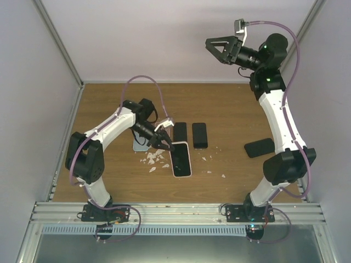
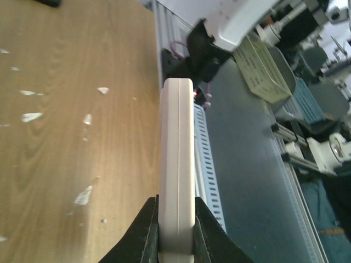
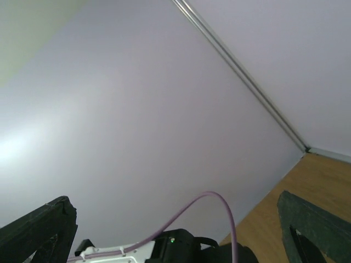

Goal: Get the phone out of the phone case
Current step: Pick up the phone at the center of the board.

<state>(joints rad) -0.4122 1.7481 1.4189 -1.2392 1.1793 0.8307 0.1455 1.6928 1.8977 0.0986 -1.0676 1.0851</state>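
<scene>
Centre-frame, clamping stiff, likely slippery phone case point(image 2: 176, 142) edgewise with left pincer point(image 1: 166, 144); holding right pincer point(image 1: 215, 52) spread, upper right.

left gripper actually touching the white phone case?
Touching. The left wrist view shows the left gripper shut on the phone case, both fingers pressed flat against its sides, no gap.

Even, bright light; soft focus
</scene>
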